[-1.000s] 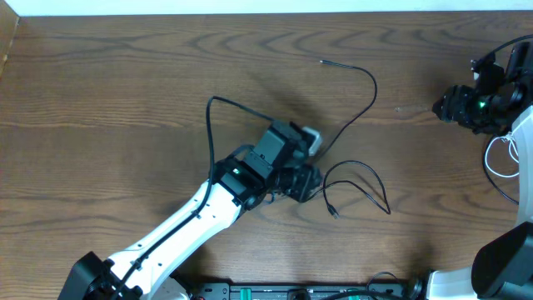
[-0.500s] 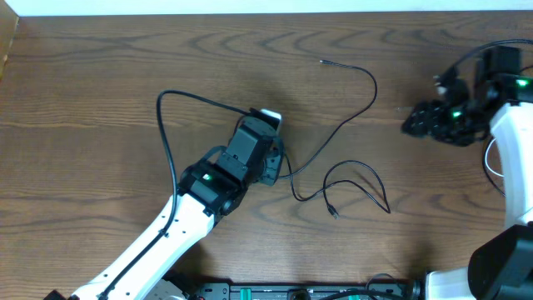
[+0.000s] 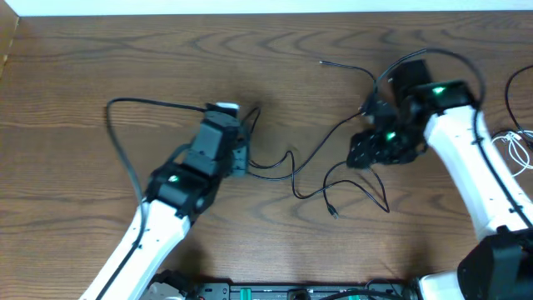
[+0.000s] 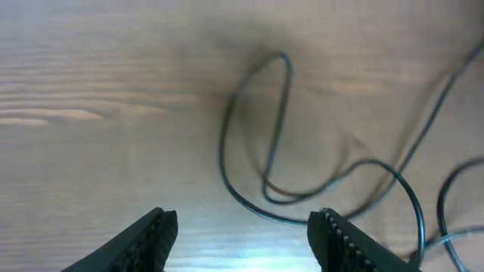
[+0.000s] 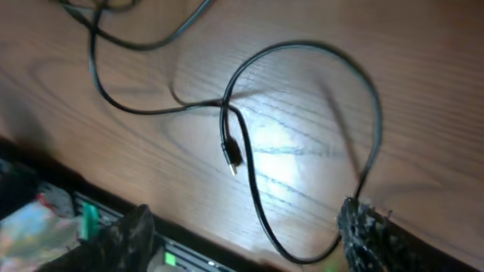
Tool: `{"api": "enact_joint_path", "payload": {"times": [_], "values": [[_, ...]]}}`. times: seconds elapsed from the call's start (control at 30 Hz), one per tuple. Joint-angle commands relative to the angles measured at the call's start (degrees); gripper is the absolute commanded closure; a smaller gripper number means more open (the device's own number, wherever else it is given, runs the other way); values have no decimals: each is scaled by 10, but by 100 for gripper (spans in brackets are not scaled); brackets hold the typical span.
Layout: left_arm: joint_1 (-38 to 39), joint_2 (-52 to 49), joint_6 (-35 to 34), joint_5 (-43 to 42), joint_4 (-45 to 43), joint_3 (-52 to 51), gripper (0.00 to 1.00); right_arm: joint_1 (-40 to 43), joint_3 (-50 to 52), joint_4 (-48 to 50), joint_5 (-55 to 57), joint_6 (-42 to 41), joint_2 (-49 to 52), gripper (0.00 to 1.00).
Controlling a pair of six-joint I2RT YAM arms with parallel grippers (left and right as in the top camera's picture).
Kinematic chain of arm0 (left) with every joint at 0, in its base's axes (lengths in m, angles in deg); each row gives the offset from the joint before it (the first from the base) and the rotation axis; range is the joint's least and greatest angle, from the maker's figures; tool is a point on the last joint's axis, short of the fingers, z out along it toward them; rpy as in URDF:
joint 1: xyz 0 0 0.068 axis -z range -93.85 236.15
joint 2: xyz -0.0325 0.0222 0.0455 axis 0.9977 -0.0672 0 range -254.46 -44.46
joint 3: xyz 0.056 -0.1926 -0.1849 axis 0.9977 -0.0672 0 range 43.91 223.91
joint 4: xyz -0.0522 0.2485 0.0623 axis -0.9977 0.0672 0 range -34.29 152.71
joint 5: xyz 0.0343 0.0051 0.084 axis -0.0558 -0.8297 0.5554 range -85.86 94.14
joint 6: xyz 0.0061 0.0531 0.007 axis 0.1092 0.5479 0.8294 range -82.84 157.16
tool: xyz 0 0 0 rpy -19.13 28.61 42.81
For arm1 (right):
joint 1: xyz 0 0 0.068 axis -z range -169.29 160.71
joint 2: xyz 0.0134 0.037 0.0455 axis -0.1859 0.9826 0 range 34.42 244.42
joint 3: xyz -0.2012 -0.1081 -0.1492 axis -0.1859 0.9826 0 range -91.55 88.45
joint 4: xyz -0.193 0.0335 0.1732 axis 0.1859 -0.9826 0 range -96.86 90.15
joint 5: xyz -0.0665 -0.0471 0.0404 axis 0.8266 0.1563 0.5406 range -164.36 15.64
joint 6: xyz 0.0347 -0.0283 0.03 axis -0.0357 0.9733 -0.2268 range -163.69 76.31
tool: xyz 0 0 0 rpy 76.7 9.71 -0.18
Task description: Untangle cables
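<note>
The 2 arms reach inward, left hand (image 4: 242, 224) and right hand (image 5: 246, 215) both with fingers spread wide apart.

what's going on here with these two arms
Two robot arms are working on thin black cable sprawled on a wooden table. Both pincers are open and hold nothing: the left pincer hovers by one loop, the right pincer over another loop with a plug end.
</note>
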Motion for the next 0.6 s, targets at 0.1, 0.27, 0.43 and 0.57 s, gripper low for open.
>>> {"api": "enact_joint_path", "payload": {"times": [0.1,0.27,0.43,0.57], "values": [[-23,33,-10,14,1,7,38,-45,104,58,29,0,-8,32],[-23,31,-12,14,4,7,38,-54,171,104,35,-38,-8,41],[-23,31,-15,14,5,7,38,-54,192,121,35,-56,-8,89],[-23,31,-22,12,4,7,37,-54,186,194,70,-55,-8,99]]}}
